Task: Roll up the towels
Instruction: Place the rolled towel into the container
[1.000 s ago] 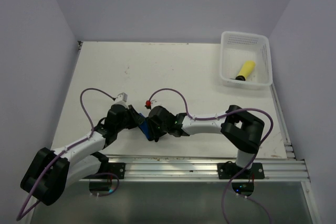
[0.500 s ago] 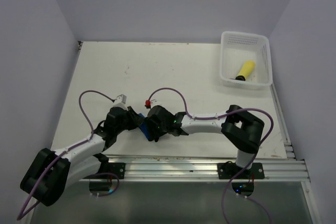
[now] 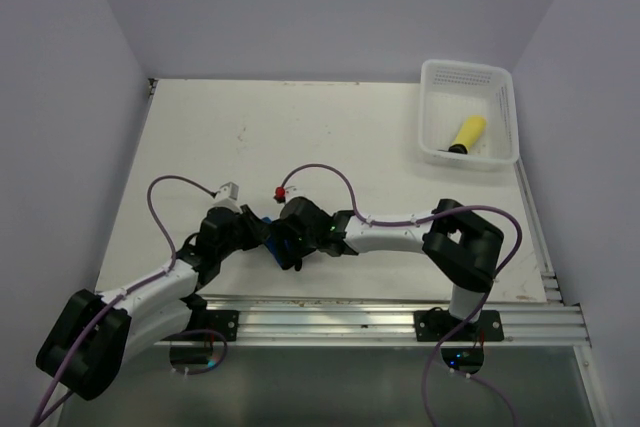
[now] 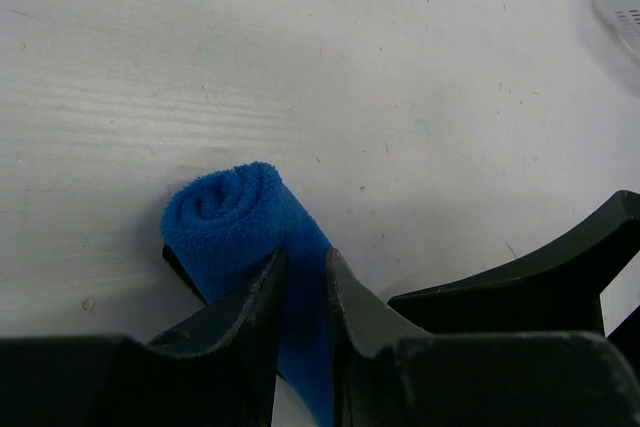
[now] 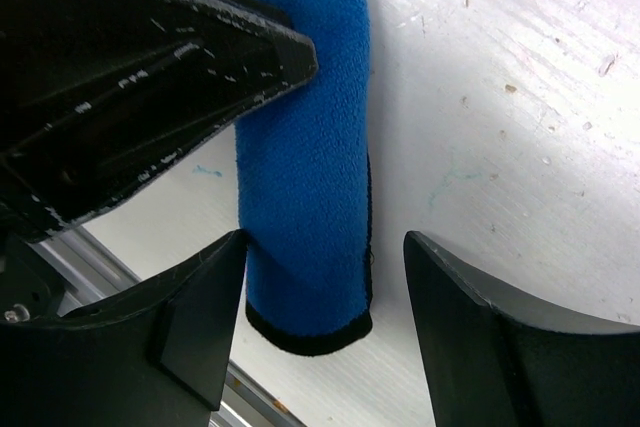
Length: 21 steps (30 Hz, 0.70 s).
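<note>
Blue towel (image 4: 240, 217): rolled into a tight cylinder and lying on the white table (image 3: 300, 137), at about 7 o'clock of the tabletop in the overhead view, near the front edge. In the left wrist view its spiral end faces 10 o'clock. In the right wrist view its other end, with dark edging, points to 6 o'clock.

Left gripper (image 4: 302, 262): reaches in from 8 o'clock overhead. Its two fingers are pinched onto the roll, with blue cloth squeezed between them.

Right gripper (image 5: 325, 247): reaches in from 3 o'clock overhead. Its fingers stand wide apart and straddle the dark-edged end of the roll. Bare table shows between the roll and the finger at 3 o'clock. The finger at 9 o'clock sits just beside the cloth, and whether it touches cannot be told.

Yellow towel (image 3: 467, 133): rolled and lying tilted inside the basket, with a dark end towards 7 o'clock.

Basket (image 3: 424, 117): white perforated plastic, at 1 o'clock of the tabletop, well apart from both grippers.

Cables (image 3: 320, 172): purple, looping above each forearm.

Rail (image 3: 400, 312): aluminium, along the 6 o'clock edge, carrying both arm bases.
</note>
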Tool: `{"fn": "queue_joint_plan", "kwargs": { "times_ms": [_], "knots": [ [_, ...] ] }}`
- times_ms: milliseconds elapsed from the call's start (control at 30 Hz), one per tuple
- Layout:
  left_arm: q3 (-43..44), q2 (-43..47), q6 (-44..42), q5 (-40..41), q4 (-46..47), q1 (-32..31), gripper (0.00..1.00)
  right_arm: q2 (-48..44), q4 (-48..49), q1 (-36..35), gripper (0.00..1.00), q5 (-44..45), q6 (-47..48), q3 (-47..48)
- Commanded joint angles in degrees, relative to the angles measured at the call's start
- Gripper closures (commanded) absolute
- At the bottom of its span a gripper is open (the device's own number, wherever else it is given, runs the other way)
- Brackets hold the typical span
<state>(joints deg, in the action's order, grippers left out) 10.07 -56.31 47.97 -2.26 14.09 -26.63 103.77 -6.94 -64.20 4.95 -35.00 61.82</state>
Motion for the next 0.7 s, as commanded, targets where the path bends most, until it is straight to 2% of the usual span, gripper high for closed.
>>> {"fn": "queue_joint_plan", "kwargs": {
  "times_ms": [0, 167, 400, 467, 667],
  "knots": [
    [-2.1, 0.0, 0.0, 0.9, -4.1, 0.4, 0.73, -0.4, 4.3, 0.5, 0.32, -0.8, -0.8, 0.8],
    [-1.8, -0.4, -0.2, 0.3, -4.2, 0.4, 0.73, -0.9, 8.3, 1.2, 0.32, -2.8, -2.4, -0.4],
    [-1.5, -0.6, -0.5, -0.1, -4.3, 0.4, 0.73, 2.4, 7.1, 1.4, 0.33, 0.1, -1.7, 2.2],
    [-1.5, -0.6, -0.6, -0.2, -4.7, 0.4, 0.73, 3.5, 4.2, 1.6, 0.34, 1.9, -2.3, 2.9],
    [-2.2, -0.6, -0.7, -0.6, -4.5, 0.4, 0.73, 6.4, 6.1, 2.0, 0.36, 0.9, -2.5, 2.8]
  ]
}}
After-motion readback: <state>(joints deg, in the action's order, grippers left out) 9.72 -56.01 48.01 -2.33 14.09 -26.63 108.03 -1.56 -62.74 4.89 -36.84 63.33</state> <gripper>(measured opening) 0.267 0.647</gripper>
